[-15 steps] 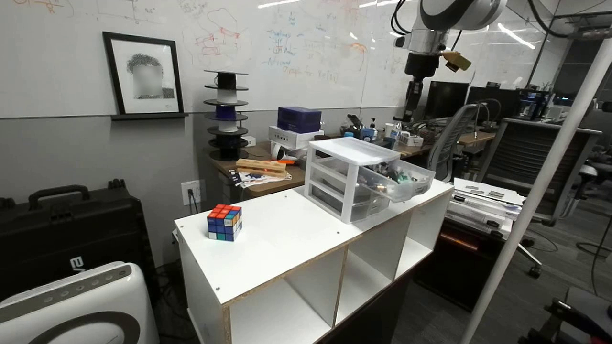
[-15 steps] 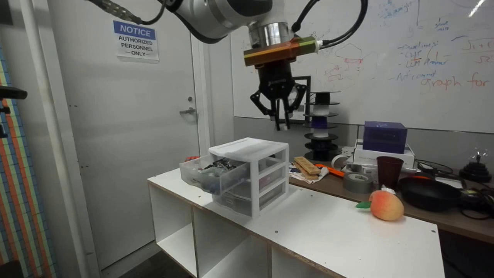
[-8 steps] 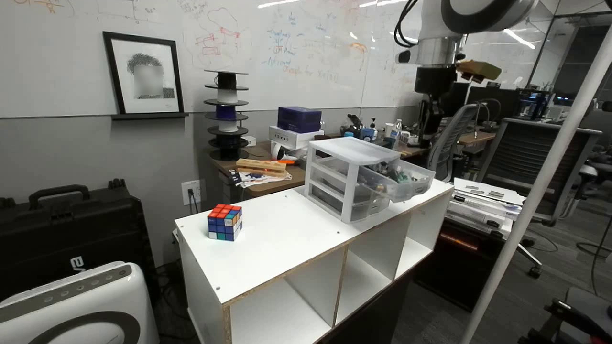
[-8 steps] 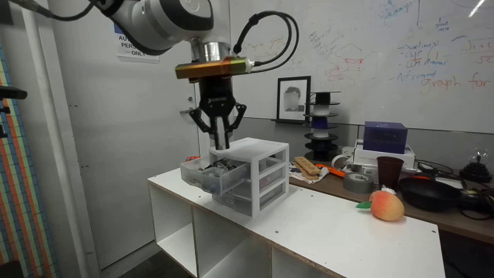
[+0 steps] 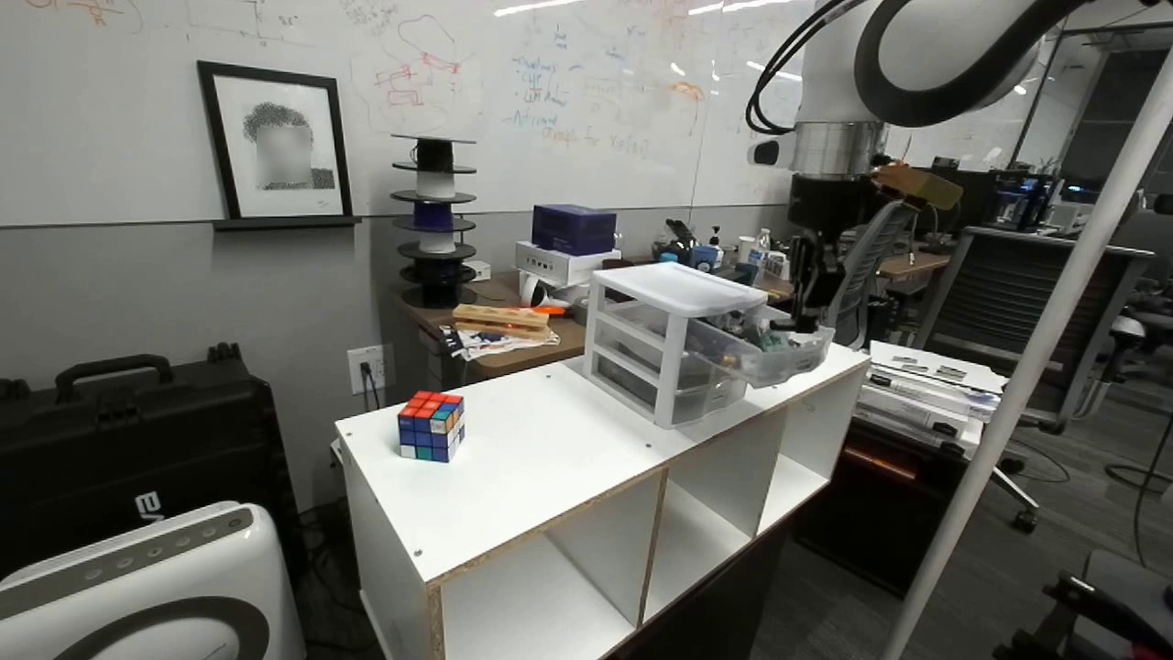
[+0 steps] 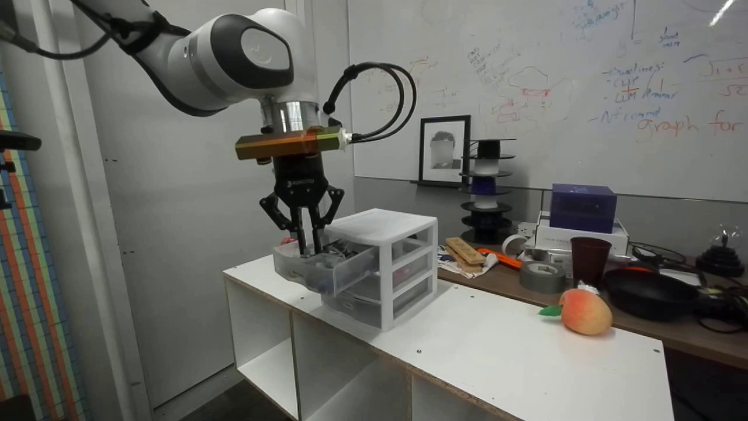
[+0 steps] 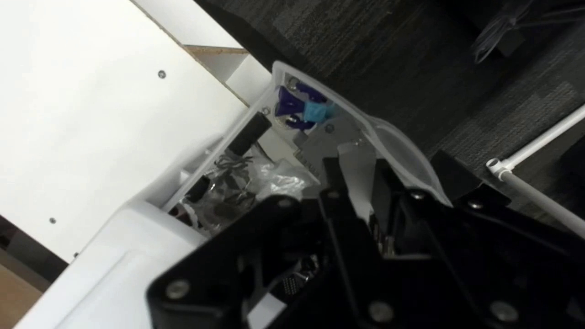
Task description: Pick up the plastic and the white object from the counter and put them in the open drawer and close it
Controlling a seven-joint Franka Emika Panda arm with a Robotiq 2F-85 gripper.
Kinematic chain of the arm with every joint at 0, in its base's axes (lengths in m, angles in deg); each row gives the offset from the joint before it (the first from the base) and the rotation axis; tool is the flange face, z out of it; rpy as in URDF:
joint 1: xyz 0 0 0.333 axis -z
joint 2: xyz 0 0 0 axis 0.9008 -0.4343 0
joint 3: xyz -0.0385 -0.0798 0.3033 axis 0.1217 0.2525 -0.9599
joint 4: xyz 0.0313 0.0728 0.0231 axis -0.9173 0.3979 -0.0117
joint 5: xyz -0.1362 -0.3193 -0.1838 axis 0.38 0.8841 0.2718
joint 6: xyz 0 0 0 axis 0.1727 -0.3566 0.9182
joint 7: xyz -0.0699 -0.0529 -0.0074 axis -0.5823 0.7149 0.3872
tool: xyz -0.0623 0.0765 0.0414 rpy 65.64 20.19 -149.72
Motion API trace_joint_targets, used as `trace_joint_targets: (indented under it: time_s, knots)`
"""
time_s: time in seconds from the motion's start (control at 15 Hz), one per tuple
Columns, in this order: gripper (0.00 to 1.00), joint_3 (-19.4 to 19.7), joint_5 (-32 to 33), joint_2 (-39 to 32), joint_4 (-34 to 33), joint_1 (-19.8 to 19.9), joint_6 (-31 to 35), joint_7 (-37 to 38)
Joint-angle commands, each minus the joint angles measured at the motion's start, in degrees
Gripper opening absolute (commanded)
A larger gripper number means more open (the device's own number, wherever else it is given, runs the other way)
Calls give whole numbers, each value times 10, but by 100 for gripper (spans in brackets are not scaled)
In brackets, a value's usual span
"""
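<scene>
The drawer unit (image 5: 678, 289), white-framed with clear drawers, stands on the white counter (image 5: 522, 458). Its top drawer is pulled out, seen in both exterior views (image 5: 797, 357) (image 6: 304, 275) and the wrist view (image 7: 338, 93). My gripper (image 6: 310, 252) points down with its fingertips at the open drawer, over its contents. In the wrist view its fingers (image 7: 357, 162) are closed around a pale flat white object (image 7: 358, 180). This object is hard to see in the exterior views. A crumpled clear plastic piece (image 7: 283, 178) lies in the drawer among small parts.
A Rubik's cube (image 5: 431, 426) and a peach-like fruit (image 6: 586, 311) sit on the counter. A desk behind carries tape (image 6: 542, 276), a dark cup (image 6: 590, 260) and a pan (image 6: 650, 292). Inside the drawer are a purple-and-blue piece (image 7: 297, 107) and dark parts.
My gripper has come down and, in an exterior view, to the left, from above the drawer unit to the open drawer. The drawer and the unit have not moved.
</scene>
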Motion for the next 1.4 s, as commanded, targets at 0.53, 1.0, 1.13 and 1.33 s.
trace_joint_targets:
  time_s: [0.53,1.0,1.13,1.33]
  knots:
    - [56,10,4,3,16,-1,140,64]
    - [100,0,6,71,50,-11,85,112]
    - [100,-3,-1,98,64,-15,39,146]
    - [100,-5,-27,133,79,-22,-44,207]
